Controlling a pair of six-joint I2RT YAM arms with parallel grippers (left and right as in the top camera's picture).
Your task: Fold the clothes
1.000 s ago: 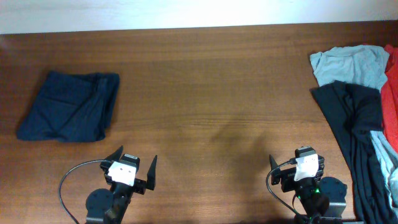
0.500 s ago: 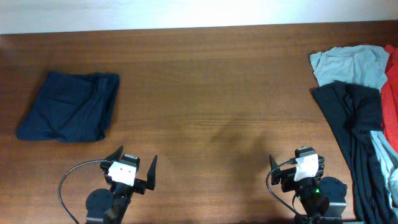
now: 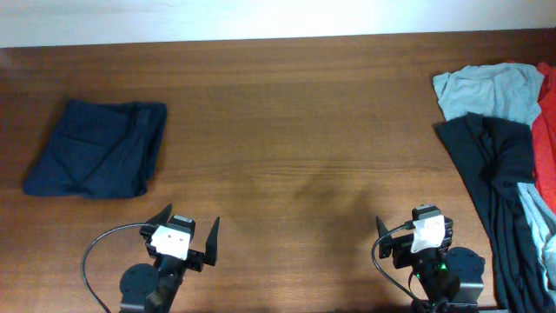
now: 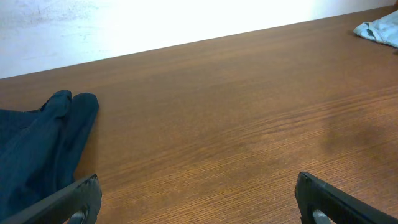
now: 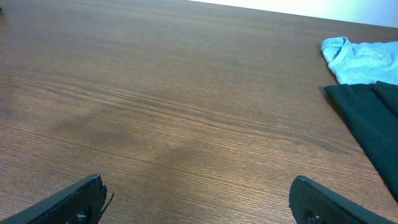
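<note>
The dark navy-blue shorts [image 3: 97, 149] lie folded into a compact rectangle at the left of the table. They also show at the left edge of the left wrist view [image 4: 34, 149]. My left gripper [image 3: 184, 231] is open and empty near the front edge, below and to the right of the shorts. In its wrist view the fingers [image 4: 198, 202] stand wide apart over bare wood. My right gripper [image 3: 415, 233] is open and empty near the front edge at the right, its fingers [image 5: 198, 202] wide apart over bare wood.
A pile of other clothes sits at the right edge: a pale light-blue shirt [image 3: 486, 91], a long black garment [image 3: 499, 187] and a red cloth [image 3: 546, 130]. The shirt [image 5: 364, 59] and black garment [image 5: 373, 118] show in the right wrist view.
</note>
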